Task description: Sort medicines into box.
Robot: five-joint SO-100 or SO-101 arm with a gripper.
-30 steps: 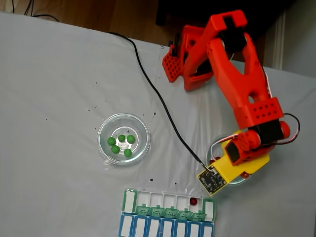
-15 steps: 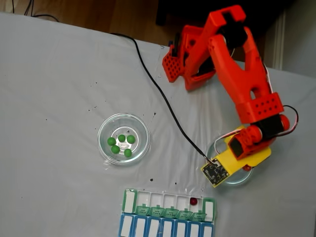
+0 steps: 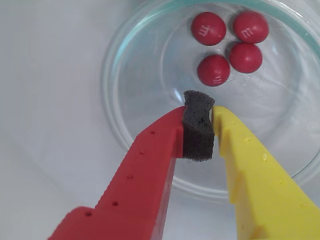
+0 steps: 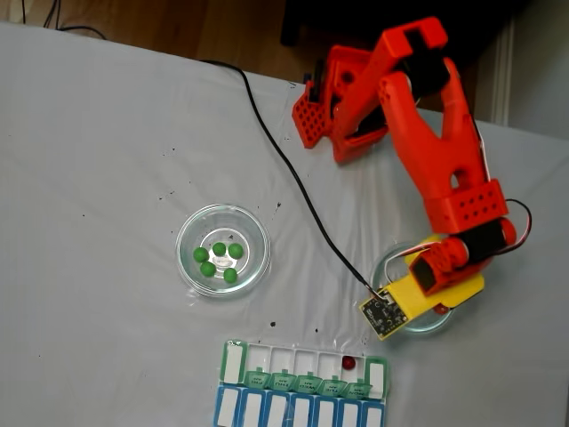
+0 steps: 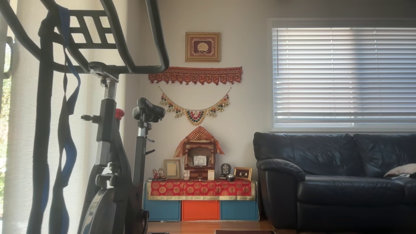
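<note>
1. Wrist view: we see the gripper (image 3: 199,131) over a clear glass dish (image 3: 125,60), red finger (image 3: 150,165) and yellow finger (image 3: 250,170) pressed together on the dark foam pad (image 3: 198,132); closed, holding no ball.
2. Four red medicines (image 3: 227,40) lie clustered at the far side of that dish, apart from the fingertips. We read a white "m" on three of them; the fourth mark is too faint.
3. Fixed view: the orange arm (image 4: 427,133) and its yellow wrist plate (image 4: 436,289) cover most of the right-hand dish (image 4: 431,325); one red ball (image 4: 442,309) peeks out at the plate edge.
4. Five green medicines (image 4: 218,260) sit in the left dish (image 4: 188,233) on the white surface (image 4: 107,178).
5. The box (image 4: 302,369) lies along the bottom edge, lids flipped open; one red ball (image 4: 348,362) sits in the second compartment from the right. Lid lettering is too small to read.
6. The blue-and-white organiser (image 4: 298,411) touches the box below and is cut off by the frame.
7. Other view: a room with an exercise bike (image 5: 110,146) and a sofa (image 5: 334,178).
</note>
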